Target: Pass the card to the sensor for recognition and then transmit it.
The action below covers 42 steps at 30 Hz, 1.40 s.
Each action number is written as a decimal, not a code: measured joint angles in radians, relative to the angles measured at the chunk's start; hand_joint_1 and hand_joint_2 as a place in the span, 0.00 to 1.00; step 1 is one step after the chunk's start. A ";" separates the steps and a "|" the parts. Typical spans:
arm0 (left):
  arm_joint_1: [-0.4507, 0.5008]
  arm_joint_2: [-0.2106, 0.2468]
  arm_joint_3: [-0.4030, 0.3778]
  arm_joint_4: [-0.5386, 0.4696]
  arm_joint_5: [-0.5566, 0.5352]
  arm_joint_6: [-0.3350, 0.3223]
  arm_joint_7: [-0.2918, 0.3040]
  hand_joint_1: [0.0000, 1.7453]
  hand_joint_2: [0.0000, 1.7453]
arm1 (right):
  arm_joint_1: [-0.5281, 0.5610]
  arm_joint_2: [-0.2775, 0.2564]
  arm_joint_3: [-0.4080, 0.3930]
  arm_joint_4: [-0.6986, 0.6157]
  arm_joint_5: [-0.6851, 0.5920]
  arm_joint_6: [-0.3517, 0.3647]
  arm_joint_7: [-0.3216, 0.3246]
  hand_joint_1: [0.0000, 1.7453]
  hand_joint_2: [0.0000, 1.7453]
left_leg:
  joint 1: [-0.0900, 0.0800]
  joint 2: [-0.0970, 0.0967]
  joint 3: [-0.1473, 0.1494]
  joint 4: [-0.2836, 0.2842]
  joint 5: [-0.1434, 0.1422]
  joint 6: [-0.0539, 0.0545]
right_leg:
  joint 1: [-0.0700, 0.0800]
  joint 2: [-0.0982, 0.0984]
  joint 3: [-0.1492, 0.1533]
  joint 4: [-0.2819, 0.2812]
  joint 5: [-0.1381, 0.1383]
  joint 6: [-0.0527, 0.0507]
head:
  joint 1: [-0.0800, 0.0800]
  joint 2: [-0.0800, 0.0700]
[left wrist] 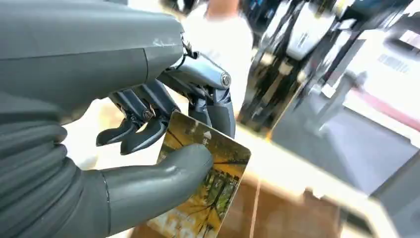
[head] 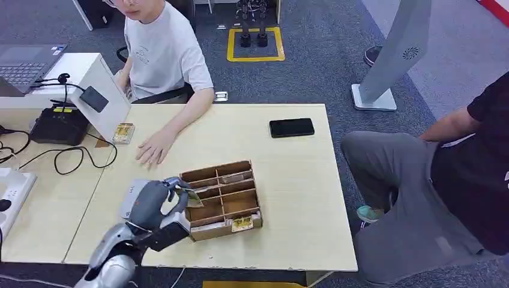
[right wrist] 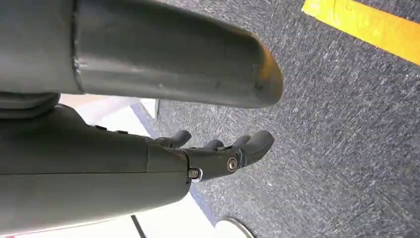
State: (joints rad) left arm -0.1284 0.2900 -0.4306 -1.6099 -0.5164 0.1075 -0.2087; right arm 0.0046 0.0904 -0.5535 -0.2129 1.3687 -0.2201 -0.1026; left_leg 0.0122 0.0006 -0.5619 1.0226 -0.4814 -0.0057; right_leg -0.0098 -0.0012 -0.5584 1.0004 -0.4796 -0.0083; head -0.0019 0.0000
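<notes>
Left hand (head: 157, 203) pinches your card (left wrist: 208, 191).
You see it at the box's (head: 223, 198) left end; right hand (right wrist: 218, 153) hangs empty, fingers spread, over carpet.

1. A black phone (head: 291, 127) lies flat on the far right part of the light wooden table (head: 300, 198), well apart from the other things;
2. A person in a white T-shirt (head: 162, 51) sits at the far edge, one hand (head: 155, 147) flat on the tabletop;
3. A second person in dark clothes (head: 438, 192) sits beside the table's right end;
4. A laptop (head: 27, 63) sits at the far left; black cables (head: 72, 157) loop below it; a white power strip (head: 12, 192) lies at the left edge;
5. A yellow square (head: 255, 45) marks the grey carpet.
</notes>
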 joint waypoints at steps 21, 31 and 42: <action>-0.305 0.149 0.178 0.055 -0.509 0.216 0.295 1.00 1.00 | -0.026 0.000 -0.013 0.000 0.035 0.010 0.009 0.00 0.00 | 0.000 0.002 -0.002 0.000 0.003 -0.004 | 0.000 0.002 -0.005 0.002 0.003 -0.005 | -0.001 0.000; -0.319 0.110 0.178 0.230 -0.557 0.261 0.311 1.00 1.00 | -0.035 0.000 -0.011 -0.001 0.036 0.010 0.010 0.00 0.00 | 0.001 0.002 -0.003 0.000 0.003 -0.004 | 0.000 0.003 -0.006 0.003 0.003 -0.005 | -0.001 0.000; -0.311 0.088 0.181 0.257 -0.540 0.294 0.294 0.00 1.00 | -0.034 0.000 -0.009 0.000 0.038 0.007 0.012 0.00 0.00 | 0.000 0.002 -0.004 0.000 0.003 -0.004 | 0.000 0.002 -0.007 0.003 0.003 -0.005 | -0.001 0.000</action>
State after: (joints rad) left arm -0.4396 0.3777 -0.2499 -1.3527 -1.0567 0.4014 0.0851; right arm -0.0297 0.0908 -0.5623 -0.2132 1.4069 -0.2132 -0.0904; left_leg 0.0127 0.0028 -0.5664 1.0226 -0.4788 -0.0093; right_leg -0.0094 0.0013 -0.5654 1.0030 -0.4766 -0.0129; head -0.0031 0.0000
